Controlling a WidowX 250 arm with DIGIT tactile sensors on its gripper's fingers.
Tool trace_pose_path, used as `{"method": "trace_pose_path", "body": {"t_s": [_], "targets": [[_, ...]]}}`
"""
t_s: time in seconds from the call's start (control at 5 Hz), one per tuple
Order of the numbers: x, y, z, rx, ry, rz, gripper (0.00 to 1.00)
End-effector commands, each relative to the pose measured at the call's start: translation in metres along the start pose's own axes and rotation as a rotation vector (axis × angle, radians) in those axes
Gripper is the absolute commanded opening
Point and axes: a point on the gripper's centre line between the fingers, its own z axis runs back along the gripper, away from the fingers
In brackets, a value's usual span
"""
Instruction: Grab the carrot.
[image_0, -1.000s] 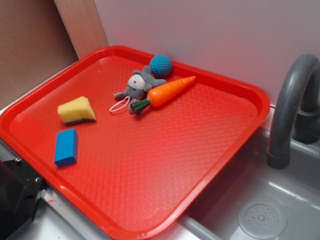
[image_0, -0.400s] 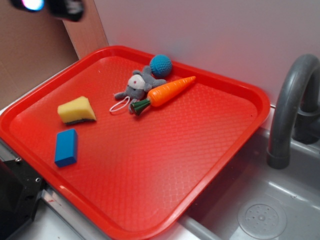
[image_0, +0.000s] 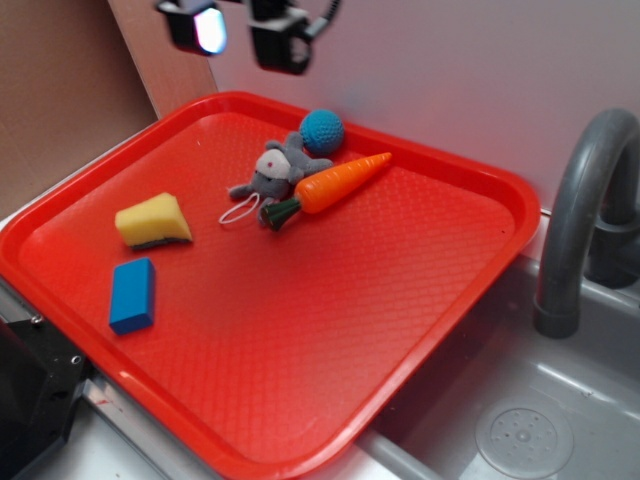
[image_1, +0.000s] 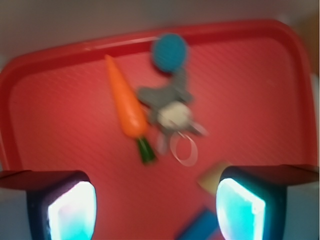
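My gripper (image_0: 243, 30) hangs high over the far left corner of the tray, fingers spread wide and holding nothing; in the wrist view my two fingertips (image_1: 67, 207) sit at the bottom corners with the whole tray open between them. Below me the carrot (image_0: 337, 183) lies flat near the tray's back edge, pointed tip toward the wall side, dark green stem toward the tray's middle. The grey plush mouse (image_0: 277, 171) lies just beside it, touching along the carrot's stem end, and the blue knitted ball (image_0: 322, 130) rests beyond the mouse, near the rim. Well apart, toward the tray's left side, are a yellow sponge wedge (image_0: 153, 221) and a blue block (image_0: 132, 294). The red tray (image_0: 330, 350) has a textured floor and a raised rim, and it sits over a grey sink (image_0: 520, 420) with a grey faucet (image_0: 580, 210) curving up at the right. A pale wall (image_0: 450, 70) stands behind.
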Motion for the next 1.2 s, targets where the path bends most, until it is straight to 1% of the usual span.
{"method": "trace_pose_path", "body": {"t_s": [0.0, 0.2, 0.4, 0.6, 0.8, 1.0], "targets": [[0.036, -0.017, -0.076, 0.137, 0.016, -0.097, 1.00], [0.036, -0.023, -0.105, 0.138, 0.049, -0.134, 1.00], [0.033, -0.040, -0.109, 0.073, 0.053, -0.175, 1.00], [0.032, -0.050, -0.112, 0.068, 0.034, -0.221, 1.00], [0.023, -0.053, -0.121, 0.076, 0.036, -0.239, 0.00], [0.013, -0.051, -0.125, 0.108, 0.029, -0.234, 0.00]]}}
